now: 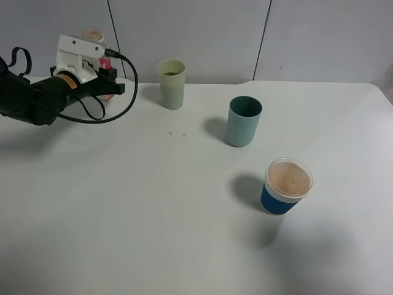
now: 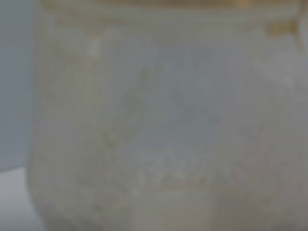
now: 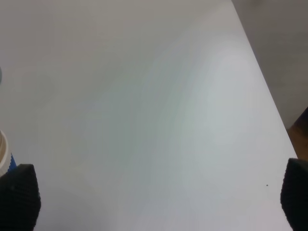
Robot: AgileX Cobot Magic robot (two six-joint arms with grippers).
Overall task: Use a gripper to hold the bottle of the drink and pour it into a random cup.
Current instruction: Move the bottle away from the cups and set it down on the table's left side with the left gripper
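Note:
At the back left of the table, my left gripper [image 1: 111, 81] is shut on the bottle of the drink [image 1: 94, 35]. The bottle stands roughly upright, its pink label showing beside the white bracket. The left wrist view is filled by the blurred clear wall of the bottle of the drink [image 2: 163, 125]. The pale yellow-green cup [image 1: 171, 84] stands a little to the right of the bottle, apart from it, with brown drink inside. My right gripper [image 3: 159, 204] is open over bare table, its black fingertips [image 3: 17, 195] far apart; the exterior view does not show it.
A teal tumbler [image 1: 244, 121] stands right of centre. A blue-and-white paper cup [image 1: 287, 186] holding pale liquid stands nearer the front; its edge [image 3: 4, 156] shows in the right wrist view. Two small drops [image 1: 176, 133] lie on the white table [image 1: 123, 215]. The table edge [image 3: 269, 96] runs past the right gripper.

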